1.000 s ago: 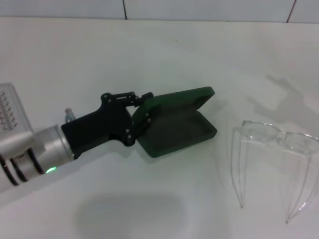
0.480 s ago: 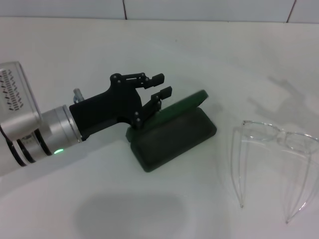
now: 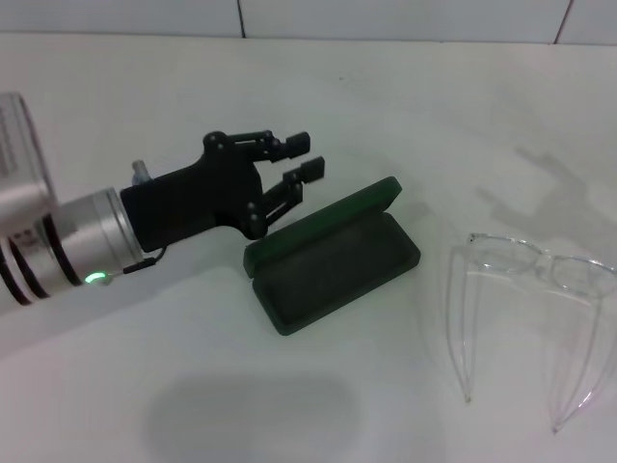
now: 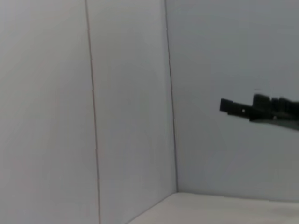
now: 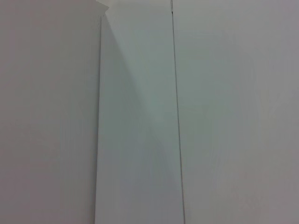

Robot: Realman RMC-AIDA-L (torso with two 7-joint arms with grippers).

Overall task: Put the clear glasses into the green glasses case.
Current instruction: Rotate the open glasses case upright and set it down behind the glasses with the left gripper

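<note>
1. The left gripper (image 3: pixel 299 156) hovers above the white table (image 3: pixel 318 87), at about 10 o'clock from the green glasses case (image 3: pixel 333 256). Its two black fingers are spread apart with nothing between them, and their tips point towards the case's raised lid.
2. The green glasses case lies near the middle of the table, its long side slanting from 8 o'clock up to 2 o'clock. The lid stands open, raised well off the base.
3. The clear glasses (image 3: pixel 535 318) rest on the table at 3 o'clock from the case, well apart from it, with the lens farther from the robot and both thin arms pointing back towards 6 o'clock.
4. The left wrist view shows only one black fingertip (image 4: pixel 231 106) against a pale wall.
5. The right gripper shows in no view, so I cannot tell its state.
</note>
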